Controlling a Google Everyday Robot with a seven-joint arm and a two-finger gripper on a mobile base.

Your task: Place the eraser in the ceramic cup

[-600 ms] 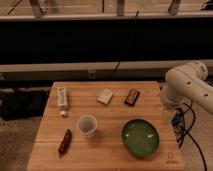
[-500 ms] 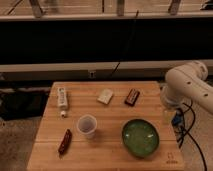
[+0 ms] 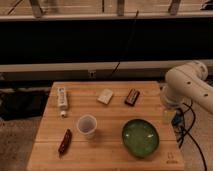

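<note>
- One eraser [image 3: 132, 96] near the far edge of the counter [image 3: 107, 152]; one ceramic cup [image 3: 86, 126] left of centre, well apart.
- One green bowl [image 3: 140, 137], one cream block [image 3: 105, 96].
- Arm [image 3: 187, 85] bent beside right edge; gripper [image 3: 170, 118] hangs low, open.

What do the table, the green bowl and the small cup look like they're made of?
Table: pale matte wood, plank lines show. Green bowl: glossy highlights, maybe glazed ceramic or plastic. Ceramic cup: pale, smooth; ceramic or plastic, unclear. The tool hangs beside the table's right edge.
</note>
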